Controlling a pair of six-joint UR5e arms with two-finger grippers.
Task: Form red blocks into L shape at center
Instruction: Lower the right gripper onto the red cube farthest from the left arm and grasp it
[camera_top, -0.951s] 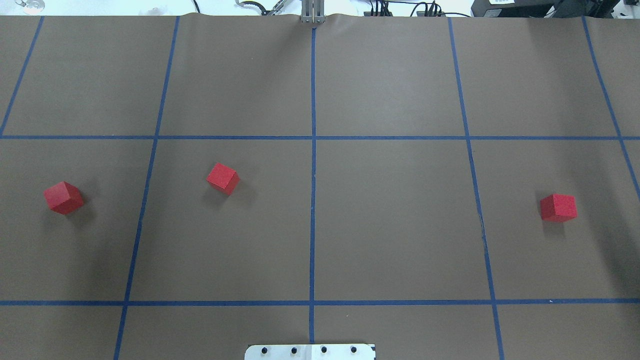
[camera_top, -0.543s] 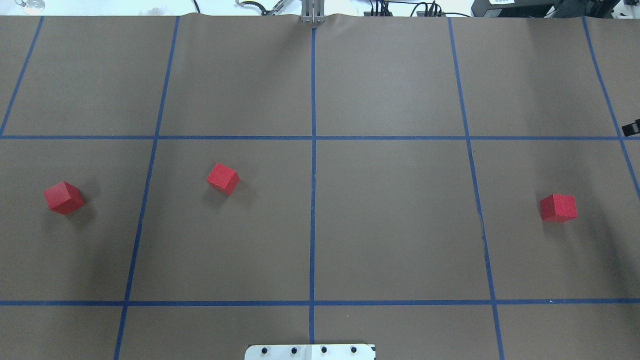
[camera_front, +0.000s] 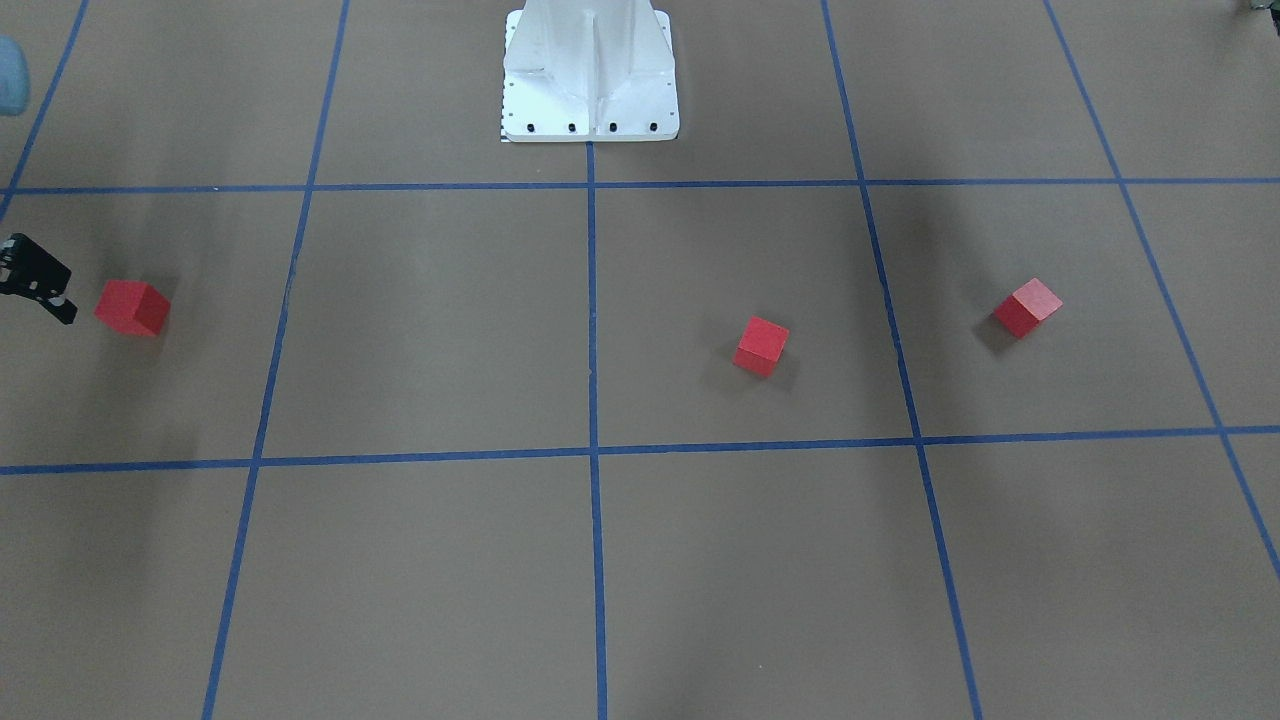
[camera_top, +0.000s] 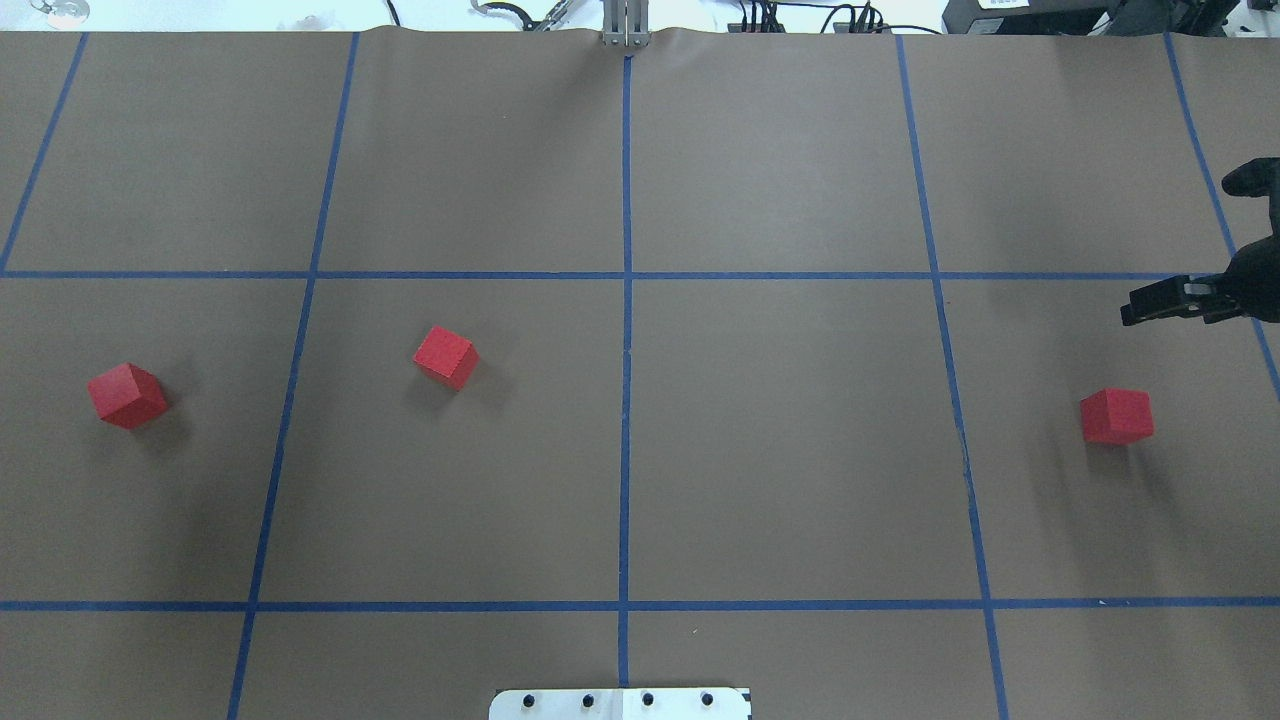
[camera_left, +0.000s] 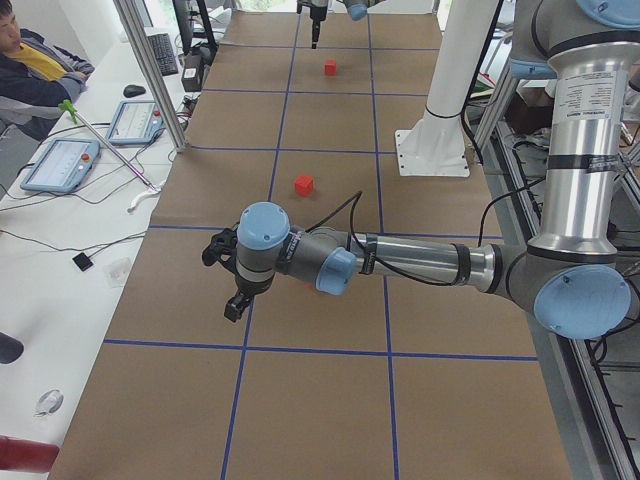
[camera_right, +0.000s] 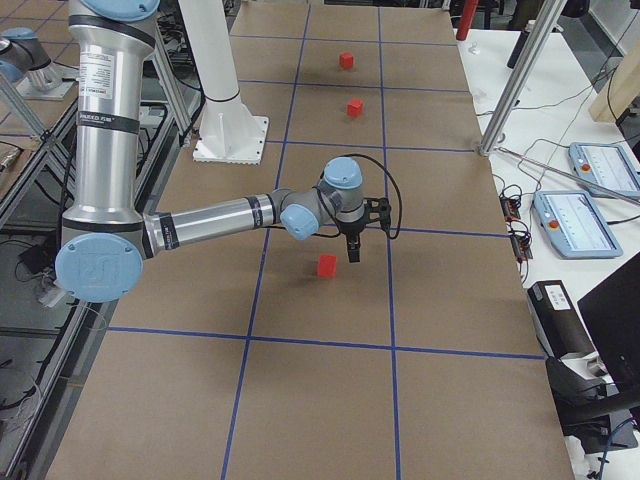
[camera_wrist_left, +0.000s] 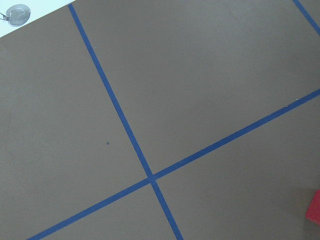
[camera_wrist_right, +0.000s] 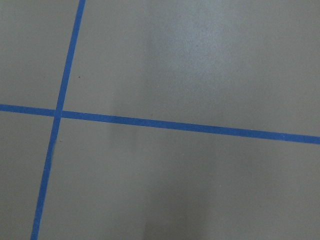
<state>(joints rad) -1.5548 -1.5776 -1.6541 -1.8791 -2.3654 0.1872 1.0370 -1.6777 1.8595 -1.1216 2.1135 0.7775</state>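
The fingers of the right gripper (camera_top: 1136, 308) point down over the worktop (camera_top: 790, 480), dark and slim, with no block in them. They are parted wide. The overhead view catches them only at its right edge, and the exterior right view shows this gripper (camera_right: 352, 256) as one narrow stub. They stand near the right-hand red block (camera_top: 1117, 416), apart from it, on the side away from the robot (in the front-facing view the two sit next to each other at the left edge).

The left gripper (camera_left: 233, 310) shows only in the exterior left view, hanging fingers-down from the near arm. How far those fingers are open cannot be told there. The left wrist camera sees crossing blue tape and a sliver of red (camera_wrist_left: 314, 216) at its right edge, and I cannot say which block that is.

The middle red block (camera_top: 446, 356) lies in the square just left of the middle tape line (camera_top: 626, 430). The left-hand red block (camera_top: 127, 395) is one square further left, well apart from it. All three blocks sit in the same row of squares, and none touches the line or another block. The exterior right view shows all three, while the exterior left view shows two, with the near arm across the foreground. The white robot base (camera_front: 590, 80) stands at the line's robot end. A seated person (camera_left: 35, 60) is at a side desk.
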